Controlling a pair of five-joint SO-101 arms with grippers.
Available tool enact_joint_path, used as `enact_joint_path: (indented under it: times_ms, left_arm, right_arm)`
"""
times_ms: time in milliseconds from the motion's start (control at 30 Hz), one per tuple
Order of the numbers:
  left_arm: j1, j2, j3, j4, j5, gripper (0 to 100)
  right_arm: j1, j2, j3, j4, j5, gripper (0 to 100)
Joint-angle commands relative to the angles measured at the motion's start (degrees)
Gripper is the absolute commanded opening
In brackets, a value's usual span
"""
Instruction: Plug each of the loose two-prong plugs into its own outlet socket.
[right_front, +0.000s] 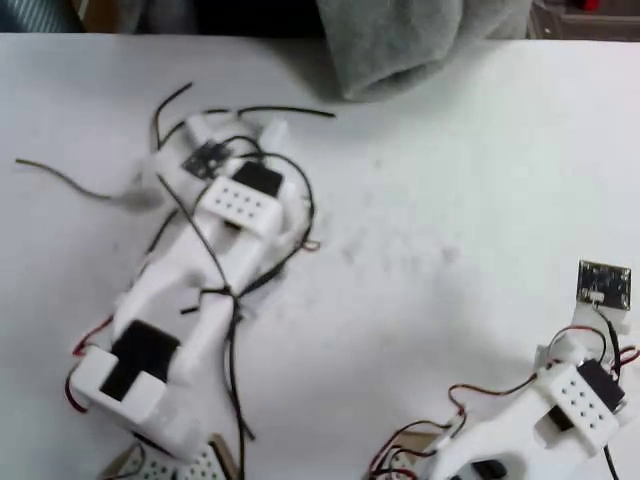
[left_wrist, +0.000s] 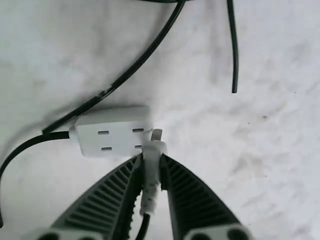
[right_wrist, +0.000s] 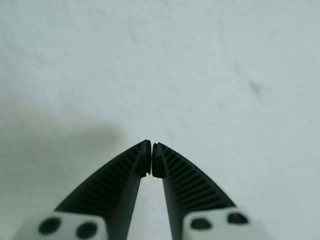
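**Left arm aligning a plug with the outlet block.**
The left gripper (left_wrist: 151, 161) is clamped on a white two-prong plug (left_wrist: 153, 148), whose prongs lie just beside the white outlet block (left_wrist: 110, 131). Judged best: centre the prongs squarely over one slot pair, then press gently, as the block may slide. The right gripper (right_wrist: 151, 157) is closed on nothing above the table (right_wrist: 200, 60). In the high view the arm covers this work at upper left. Prong contact is unclear.

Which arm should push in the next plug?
Left. The left gripper is shut on a white plug beside the outlet block; the right gripper is shut, empty, over bare table.
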Motion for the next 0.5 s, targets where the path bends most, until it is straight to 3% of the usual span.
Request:
enact_joint_path:
  times_ms: [0,467]
  left_arm:
    - [0.04,-4.97,-3.34,4.31,0.26,3]
    - [-1.80,0.92,-1.76,4.57,0.09,3]
  right_arm:
    - [0.48,-1.45,-0.35,-0.48,0.44,1.9]
    - [0.48,-1.45,1.49,-0.84,0.44,1.9]
